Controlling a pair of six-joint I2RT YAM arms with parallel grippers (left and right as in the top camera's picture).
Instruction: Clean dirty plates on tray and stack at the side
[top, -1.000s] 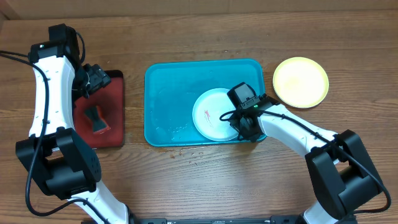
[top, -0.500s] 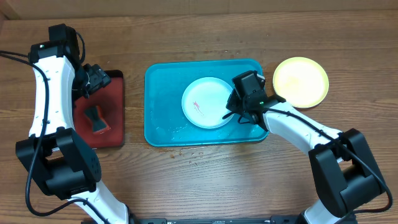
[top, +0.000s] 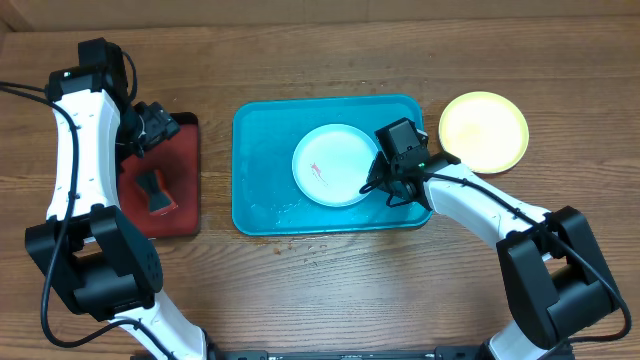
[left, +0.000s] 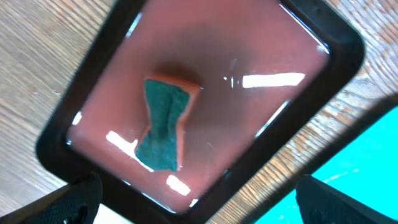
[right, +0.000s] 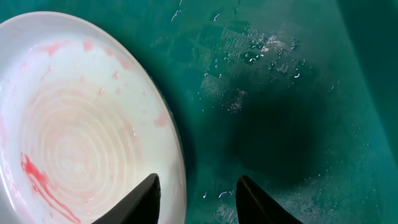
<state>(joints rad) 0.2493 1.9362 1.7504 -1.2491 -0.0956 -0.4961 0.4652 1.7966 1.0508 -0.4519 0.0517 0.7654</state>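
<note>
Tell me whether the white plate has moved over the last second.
Yes. In the overhead view the white round plastic plate has slid left and away from the near rim of the large teal-blue rectangular plastic tray, toward its middle.

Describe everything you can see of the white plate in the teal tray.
The round white plastic plate lies flat, face up, near the middle of the large teal-blue rectangular plastic tray, on its wet floor. It is shallow, with faint concentric rings at its centre and a raised rim. Red-orange smears mark its left part, with paler pink traces elsewhere. Its right rim sits between the open fingers of the right hand; contact cannot be told.
</note>
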